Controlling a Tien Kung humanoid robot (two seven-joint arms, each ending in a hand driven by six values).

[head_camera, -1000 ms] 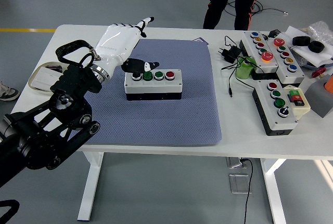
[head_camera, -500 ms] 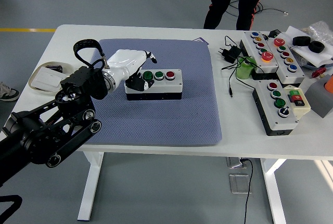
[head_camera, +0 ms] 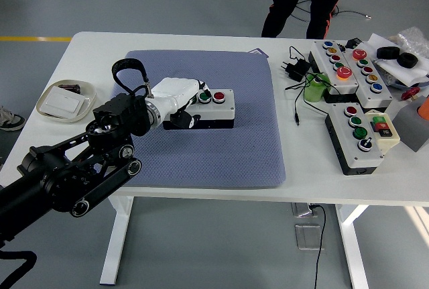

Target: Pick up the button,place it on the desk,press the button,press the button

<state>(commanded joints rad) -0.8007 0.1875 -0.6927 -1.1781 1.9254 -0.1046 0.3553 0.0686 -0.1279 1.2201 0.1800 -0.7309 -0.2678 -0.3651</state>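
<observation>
A white button box [head_camera: 213,108] with a black base lies on the blue-grey mat [head_camera: 221,148], about at the mat's middle. Its green button [head_camera: 204,97] and red button [head_camera: 218,96] show on top; the buttons further left are hidden. My left hand [head_camera: 178,96], in a white shell, lies low over the box's left end and covers that part of its top. The black left arm [head_camera: 74,168] comes in from the lower left. How the hand meets the box is hidden by its own shell.
A white dish [head_camera: 66,100] stands left of the mat. At the right lie two longer button panels [head_camera: 348,68] [head_camera: 358,135], a green cylinder [head_camera: 315,89] and a power adapter [head_camera: 295,68] with cable. A person's legs [head_camera: 298,1] stand beyond the far edge.
My left hand came down from a raised, spread pose above the box and moved right, now lying over the box's left buttons. The box has stayed in place.
</observation>
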